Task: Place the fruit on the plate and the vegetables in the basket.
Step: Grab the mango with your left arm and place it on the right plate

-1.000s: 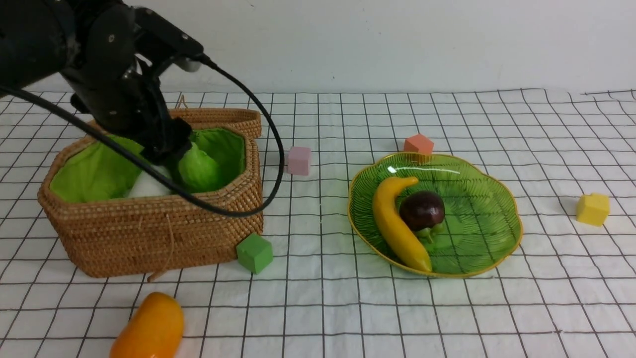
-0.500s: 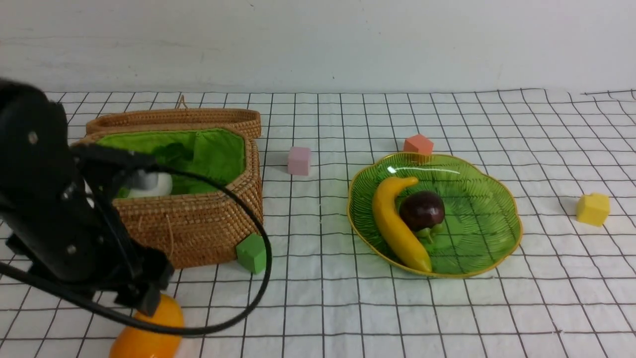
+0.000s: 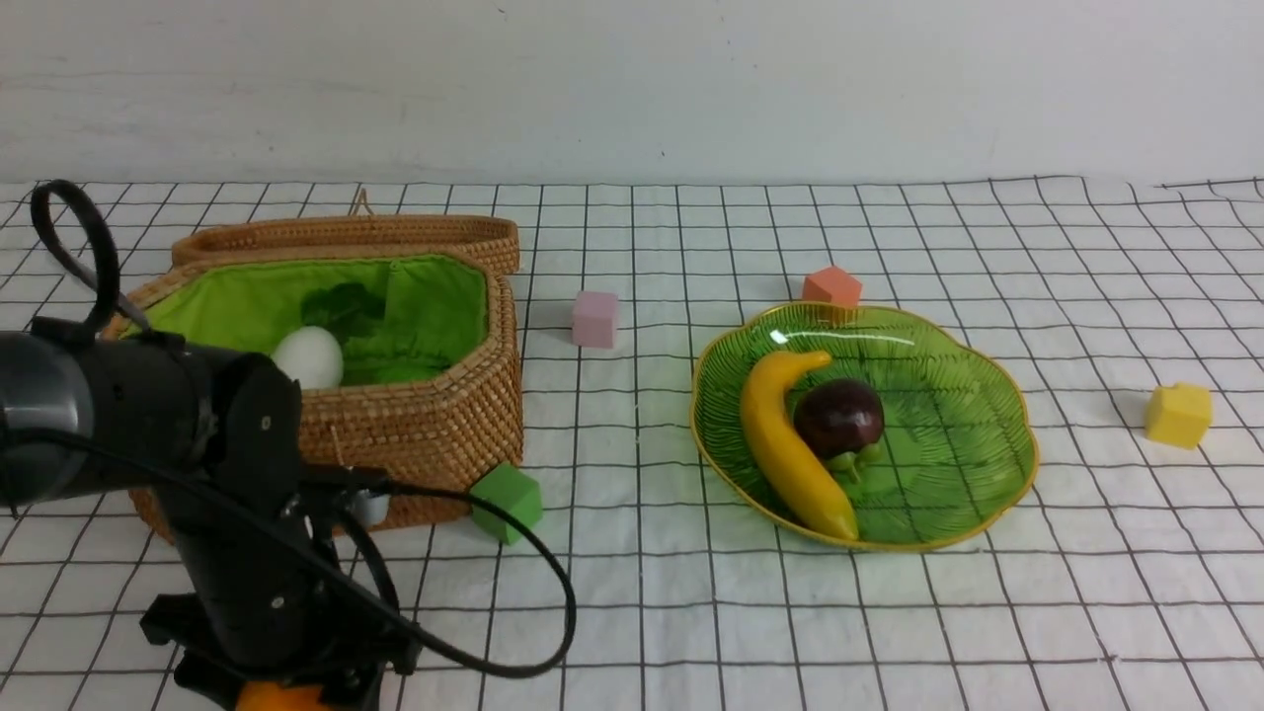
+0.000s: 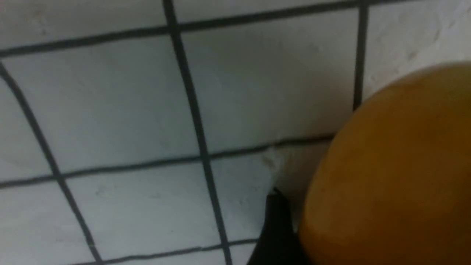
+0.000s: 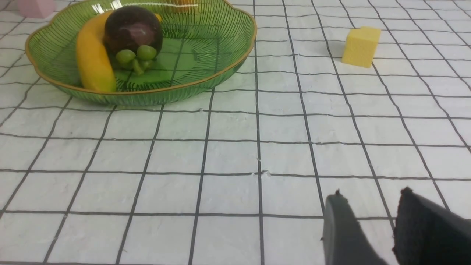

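Note:
The orange-yellow mango (image 3: pixel 272 698) lies at the front left edge, mostly under my left gripper (image 3: pixel 286 686). In the left wrist view the mango (image 4: pixel 390 173) fills one side with one dark finger (image 4: pixel 276 228) beside it; the jaws look open around it. The banana (image 3: pixel 790 444) and purple fruit (image 3: pixel 839 417) lie on the green plate (image 3: pixel 948 434). The white radish (image 3: pixel 308 357) sits in the wicker basket (image 3: pixel 415 434); carrot and cucumber are hidden. My right gripper (image 5: pixel 368 198) is slightly open and empty, low over the cloth in front of the plate (image 5: pixel 206 48).
A green cube (image 3: pixel 506 502) sits at the basket's front right corner. A pink cube (image 3: pixel 594 318) and an orange cube (image 3: pixel 831 286) lie behind, and a yellow cube (image 3: pixel 1178 415) lies to the right of the plate. The basket lid lies open at the back.
My left arm left the basket, swung to the front left and came down over the mango. The radish stays in the basket.

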Motion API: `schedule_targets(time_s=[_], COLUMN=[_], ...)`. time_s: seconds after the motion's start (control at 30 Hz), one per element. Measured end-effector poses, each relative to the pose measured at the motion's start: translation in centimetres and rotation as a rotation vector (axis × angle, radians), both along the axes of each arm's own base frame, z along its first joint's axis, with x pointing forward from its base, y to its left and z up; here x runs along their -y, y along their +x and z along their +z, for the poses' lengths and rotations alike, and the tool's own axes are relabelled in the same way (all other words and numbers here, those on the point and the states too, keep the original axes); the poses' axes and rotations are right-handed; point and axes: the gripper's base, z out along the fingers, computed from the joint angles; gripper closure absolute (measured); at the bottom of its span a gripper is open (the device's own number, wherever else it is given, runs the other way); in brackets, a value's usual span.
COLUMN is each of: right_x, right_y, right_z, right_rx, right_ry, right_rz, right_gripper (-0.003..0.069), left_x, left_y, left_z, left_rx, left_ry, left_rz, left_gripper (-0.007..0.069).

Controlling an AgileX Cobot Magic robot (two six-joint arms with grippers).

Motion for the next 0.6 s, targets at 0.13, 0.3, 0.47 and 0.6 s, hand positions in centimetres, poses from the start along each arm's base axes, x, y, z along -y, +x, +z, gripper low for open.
schedule_targets(time_s=[0.13, 0.3, 0.47, 0.6], right_x=[0.0, 0.0, 0.0, 0.0], right_y=[0.0, 0.0, 0.0, 0.0], right_z=[0.0, 0.0, 0.0, 0.0], right_rx=[0.000, 0.000, 0.000, 0.000], right_ry=[0.000, 0.000, 0.000, 0.000], right_rz=[0.000, 0.000, 0.000, 0.000], right_gripper=[0.0417, 0.0417, 0.0417, 0.0417], left_x=[0.9, 4.6, 11.3, 17.1], left_y=[0.3, 1.0, 3.3, 6.6], left_z=[1.6, 6.1, 11.2, 12.9], left_rx=[-0.026, 0.055, 0.281, 0.395], left_ry=[-0.086, -0.231, -0.349, -0.423], left_rz=[-0.034, -0.148, -0.255, -0.286], left_gripper=[0.0105, 0.0105, 0.0105, 0.0105])
